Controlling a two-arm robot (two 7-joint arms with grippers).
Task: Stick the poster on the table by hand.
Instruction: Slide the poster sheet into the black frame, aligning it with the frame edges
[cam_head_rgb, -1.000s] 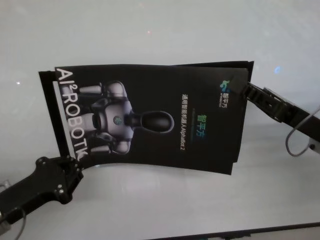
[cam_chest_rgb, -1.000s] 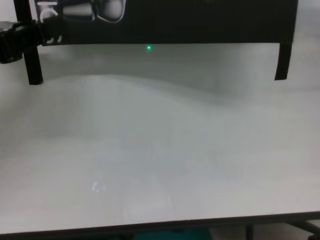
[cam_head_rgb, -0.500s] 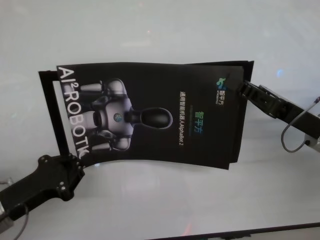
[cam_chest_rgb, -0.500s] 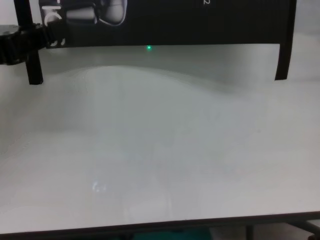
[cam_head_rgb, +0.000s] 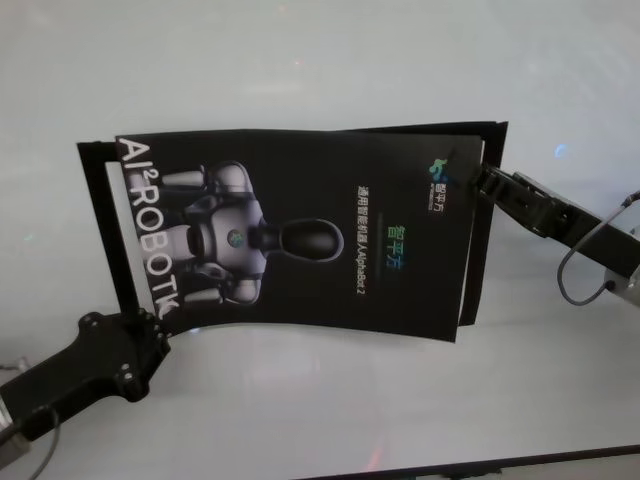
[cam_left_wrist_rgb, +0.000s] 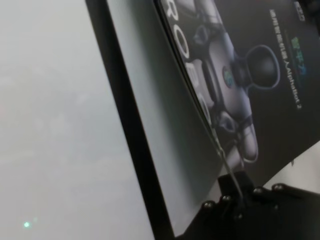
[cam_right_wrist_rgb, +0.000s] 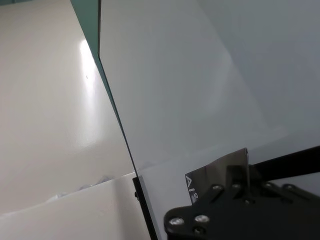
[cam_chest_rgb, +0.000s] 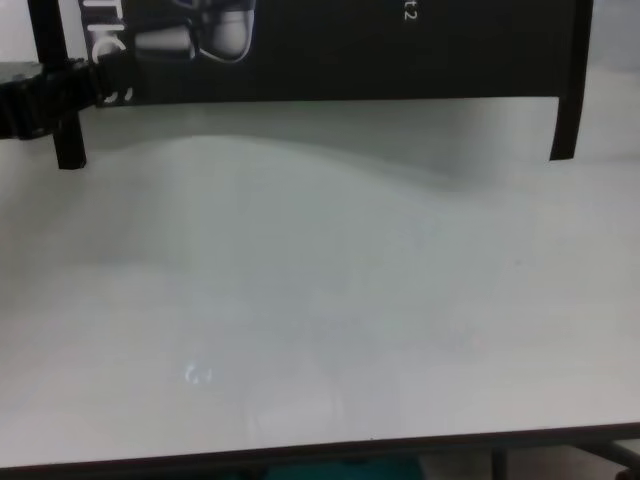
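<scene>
Both grippers are clamped on the poster (cam_head_rgb: 300, 235): its near-left corner is pinched by the left gripper (cam_head_rgb: 150, 322), its far-right edge by the right gripper (cam_head_rgb: 483, 181). It's held over the table (cam_head_rgb: 330, 400), mid-surface, black frame strips (cam_head_rgb: 100, 215) underneath.

Left hand (cam_head_rgb: 150, 322) low at near left, arm reaching in from the bottom-left corner, fingers pinched on the poster (cam_head_rgb: 300, 235) at its near-left corner. Right hand (cam_head_rgb: 484, 180) at far right (arm slanting in from the right edge), clamped on the poster's right edge.
</scene>
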